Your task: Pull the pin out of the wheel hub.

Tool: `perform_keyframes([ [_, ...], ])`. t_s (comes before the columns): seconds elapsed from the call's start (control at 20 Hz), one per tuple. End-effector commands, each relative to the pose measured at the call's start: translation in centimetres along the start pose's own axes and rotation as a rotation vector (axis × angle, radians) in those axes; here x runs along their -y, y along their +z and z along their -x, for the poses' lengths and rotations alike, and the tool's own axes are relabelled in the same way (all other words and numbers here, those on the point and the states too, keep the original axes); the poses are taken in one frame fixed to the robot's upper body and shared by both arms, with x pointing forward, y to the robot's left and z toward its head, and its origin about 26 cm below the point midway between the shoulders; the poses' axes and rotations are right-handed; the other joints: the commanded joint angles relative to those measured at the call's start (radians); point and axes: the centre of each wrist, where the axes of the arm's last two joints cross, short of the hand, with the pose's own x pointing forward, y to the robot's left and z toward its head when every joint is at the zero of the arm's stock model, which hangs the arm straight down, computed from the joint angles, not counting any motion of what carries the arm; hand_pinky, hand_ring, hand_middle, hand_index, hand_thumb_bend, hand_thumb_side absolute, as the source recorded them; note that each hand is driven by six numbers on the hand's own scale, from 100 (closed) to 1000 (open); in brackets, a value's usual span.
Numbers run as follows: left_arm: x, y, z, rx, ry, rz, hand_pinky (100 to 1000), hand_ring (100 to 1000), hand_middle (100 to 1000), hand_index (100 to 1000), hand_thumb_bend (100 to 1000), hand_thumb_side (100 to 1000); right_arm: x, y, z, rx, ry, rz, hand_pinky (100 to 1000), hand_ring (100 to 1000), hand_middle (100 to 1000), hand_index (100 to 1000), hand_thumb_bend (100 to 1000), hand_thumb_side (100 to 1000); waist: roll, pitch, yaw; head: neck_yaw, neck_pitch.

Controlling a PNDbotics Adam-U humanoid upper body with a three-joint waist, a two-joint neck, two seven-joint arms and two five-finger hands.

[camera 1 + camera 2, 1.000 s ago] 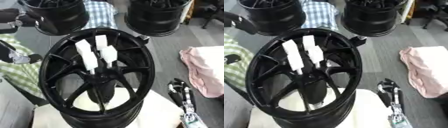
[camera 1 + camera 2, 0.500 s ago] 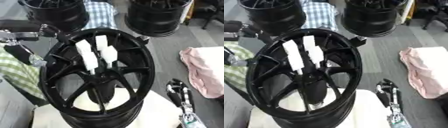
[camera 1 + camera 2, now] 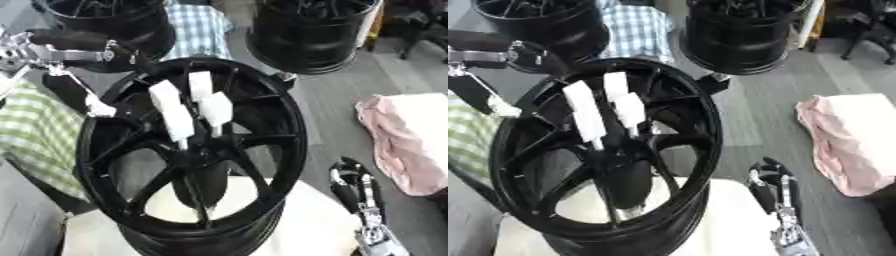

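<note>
My left hand (image 3: 83, 97): upper left, fingers stretched right over the hub's rim, holding nothing I can see. Hub (image 3: 114, 150): black, spoked, lying flat, face up, on a white counter (image 3: 306, 235) at centre. Pins (image 3: 179, 120): white, four, standing up from the hub's middle, none touched. My right hand (image 3: 354, 187): lower right, fingers up, relaxed and empty. Cloth (image 3: 407, 135): pink, far right, on the floor.

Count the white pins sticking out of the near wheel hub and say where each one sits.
4. Two pins stand on the hub's left, one behind the other, a third pin sits behind at the top, and a fourth pin is on the right. All rise from the near wheel; more may be hidden.
</note>
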Motion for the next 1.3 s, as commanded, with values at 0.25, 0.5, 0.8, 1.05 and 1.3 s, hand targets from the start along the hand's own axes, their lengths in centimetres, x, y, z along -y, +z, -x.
perform_keyframes([
  [0.25, -0.5, -0.6, 0.6, 0.127, -0.244, 0.244, 887, 866, 888, 917, 295, 294, 0.4, -0.6, -0.6, 0.033, 0.008, 0.004, 753, 613, 671, 819, 100, 525, 0.006, -0.016, -0.008, 0.003, -0.002],
  [0.5, -0.4, -1.1, 1.3, 0.124, -0.264, 0.257, 887, 865, 885, 917, 294, 271, 0.4, -0.7, -0.8, 0.041, 0.009, 0.001, 753, 613, 671, 819, 100, 525, 0.010, -0.015, -0.012, 0.002, -0.002],
  [0.8, -0.2, -1.9, 1.5, 0.141, -0.272, 0.264, 888, 867, 880, 914, 298, 257, 0.3, -0.8, -1.0, 0.051, 0.010, -0.004, 752, 613, 671, 818, 100, 525, 0.013, -0.012, -0.020, 0.002, -0.002],
  [1.05, -0.3, -2.7, 1.4, 0.158, -0.294, 0.274, 890, 870, 880, 913, 286, 239, 0.2, -0.8, -1.1, 0.057, 0.009, -0.008, 752, 613, 671, 818, 100, 524, 0.015, -0.009, -0.025, 0.006, -0.002],
  [1.3, -0.1, -3.3, 1.5, 0.166, -0.313, 0.300, 884, 862, 851, 899, 247, 210, 0.1, -0.9, -1.3, 0.064, 0.007, -0.010, 752, 613, 671, 818, 100, 524, 0.015, -0.005, -0.031, 0.007, -0.002],
])
